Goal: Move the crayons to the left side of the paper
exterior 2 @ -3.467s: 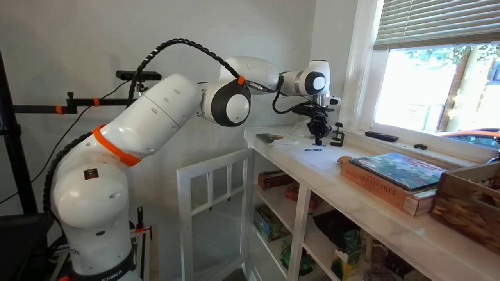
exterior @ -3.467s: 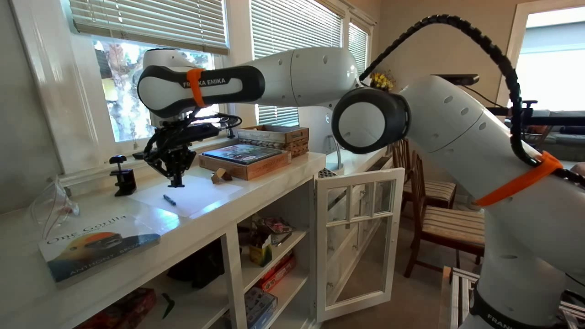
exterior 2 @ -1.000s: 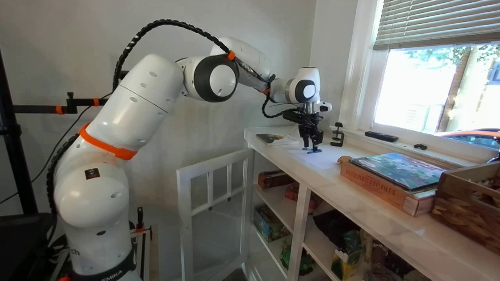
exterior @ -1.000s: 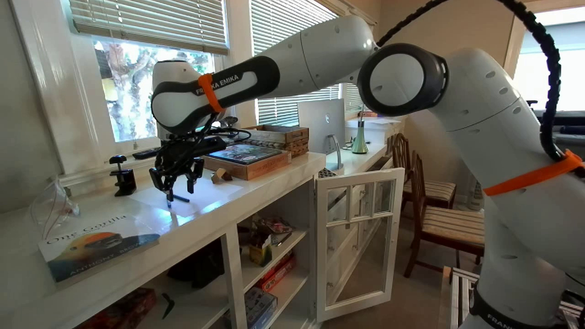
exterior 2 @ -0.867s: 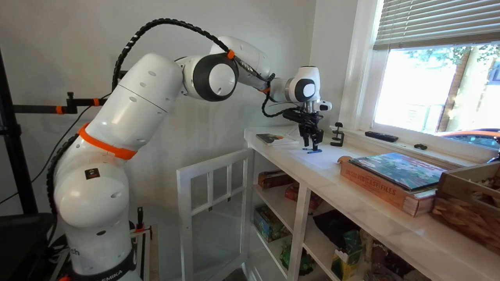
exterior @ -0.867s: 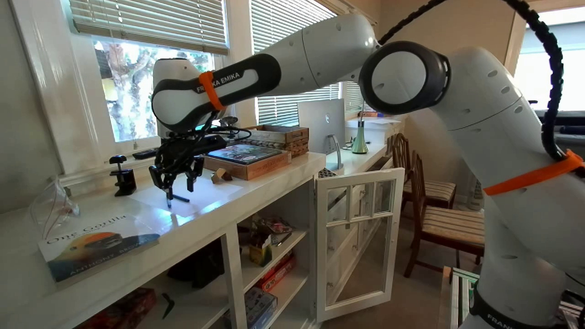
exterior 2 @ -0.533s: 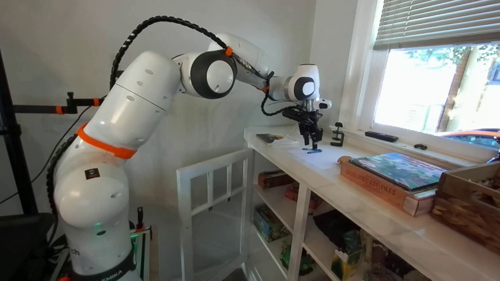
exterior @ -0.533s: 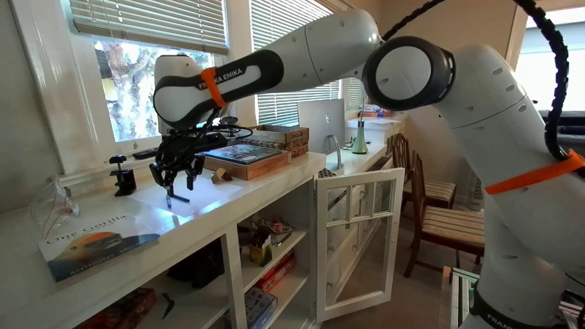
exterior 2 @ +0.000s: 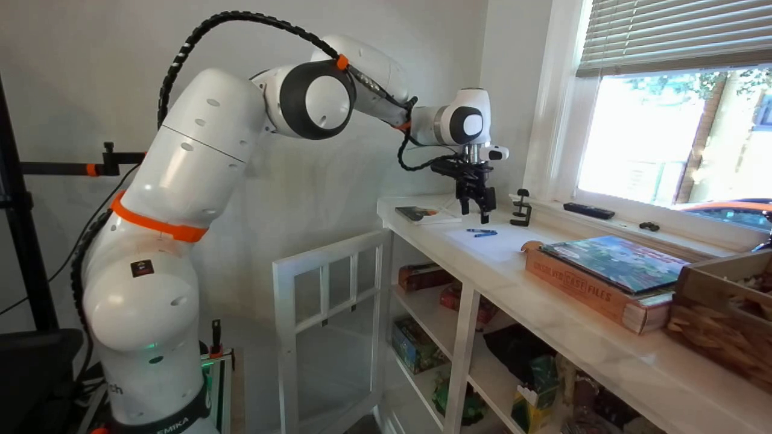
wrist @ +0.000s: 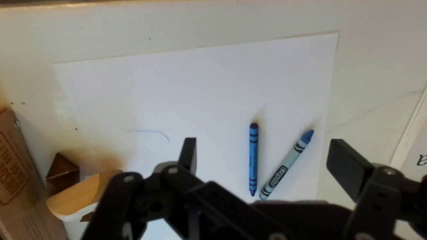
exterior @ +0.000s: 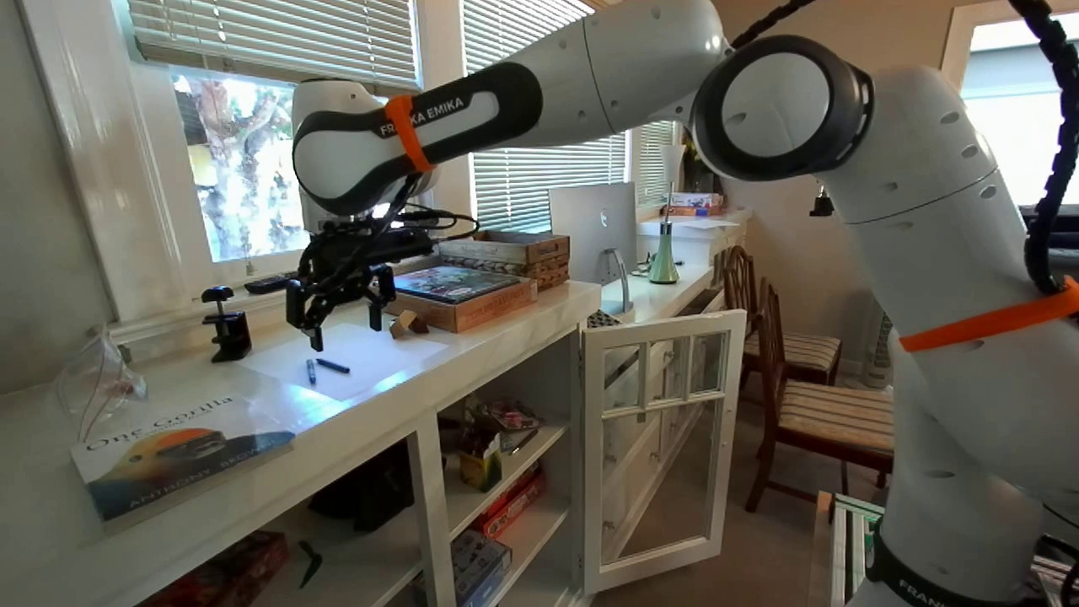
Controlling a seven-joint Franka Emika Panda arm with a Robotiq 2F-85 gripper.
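Two blue crayons lie on the white paper [wrist: 206, 86]. In the wrist view, the darker crayon [wrist: 253, 156] points straight down the picture. The paler crayon [wrist: 285, 166] slants beside it, their lower ends close together. Both sit toward the paper's right edge there. An exterior view has the pair, with the paler crayon [exterior: 311, 371] and darker crayon [exterior: 333, 366], left of the middle of the paper [exterior: 388, 350]. My gripper [wrist: 262, 150] stands wide open above them, holding nothing; in both exterior views a gap separates the gripper [exterior 2: 475, 216] from the counter.
Left of the paper lies a book [exterior: 185, 455], with a plastic bag [exterior: 101, 384] behind it. A black clamp [exterior: 226, 324] stands near the window. Right are a brown cardboard piece [exterior: 408, 324] and a box [exterior: 455, 312]. A cabinet door [exterior: 722, 438] hangs open.
The gripper, earlier shut on a crayon, came down and let it go beside the other. Over the last half second it has spread wider and risen. Both crayons stay put.
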